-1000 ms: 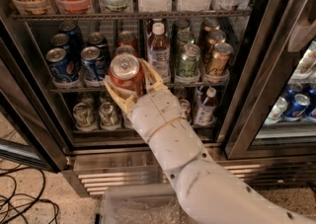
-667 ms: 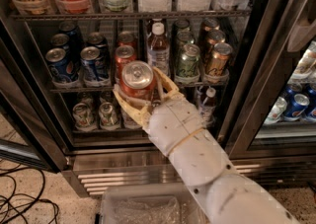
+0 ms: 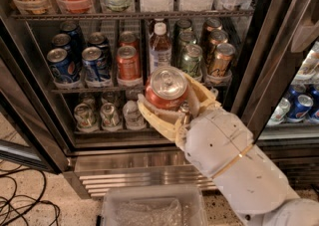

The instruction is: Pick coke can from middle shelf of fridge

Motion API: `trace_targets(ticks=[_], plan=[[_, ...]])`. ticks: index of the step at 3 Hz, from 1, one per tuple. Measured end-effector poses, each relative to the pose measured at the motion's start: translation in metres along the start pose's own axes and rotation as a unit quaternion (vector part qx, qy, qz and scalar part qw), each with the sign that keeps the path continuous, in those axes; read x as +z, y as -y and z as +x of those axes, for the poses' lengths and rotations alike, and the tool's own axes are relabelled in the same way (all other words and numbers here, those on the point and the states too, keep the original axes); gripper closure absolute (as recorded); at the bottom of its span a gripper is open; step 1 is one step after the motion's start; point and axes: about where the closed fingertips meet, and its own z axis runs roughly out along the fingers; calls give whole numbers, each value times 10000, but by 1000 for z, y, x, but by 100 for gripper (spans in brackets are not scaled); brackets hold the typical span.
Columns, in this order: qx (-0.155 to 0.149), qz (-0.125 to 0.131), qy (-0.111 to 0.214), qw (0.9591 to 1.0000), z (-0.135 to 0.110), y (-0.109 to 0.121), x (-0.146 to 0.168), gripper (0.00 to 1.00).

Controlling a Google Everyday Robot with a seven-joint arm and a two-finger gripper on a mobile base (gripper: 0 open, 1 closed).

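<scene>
Well, the pincer [image 3: 175, 105] hangs low in the open doorway of the fridge [image 3: 31, 120], clamped on the coke can [image 3: 166, 89]. Its two cream fingers [image 3: 149, 116] cup the can from either side and a little from beneath. The can leans over, showing its silver top and pull tab. It looks to be out in front of the middle shelf [image 3: 84, 89] rather than standing on it.

To my eye the step in hand is the draw-out. I'd pull straight back along the white arm [image 3: 234, 165] and keep the tilt steady. The clear bottle [image 3: 160, 51] and the green can [image 3: 191, 60] stand just behind, and the dark door frame [image 3: 259, 70] is close on one side, so no sideways swing. Thin aluminium is slick and dents easily, so a firm squeeze should do, no harder.

The fingers look like matte moulded plastic, curved like a scoop. The arm's shell is smooth and rounded. The shelf is thin dark wire, with a second red can [image 3: 128, 63] and blue cans [image 3: 60, 65] on it. Below run brushed-steel slats [image 3: 129, 172].
</scene>
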Motion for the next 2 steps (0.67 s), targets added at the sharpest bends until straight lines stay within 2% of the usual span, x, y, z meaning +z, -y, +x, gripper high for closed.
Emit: trace_targets(ticks=[1, 2], plan=[[-193, -476, 7, 9987, -45, -1, -13, 100], [-193, -477, 7, 9987, -45, -1, -13, 100]])
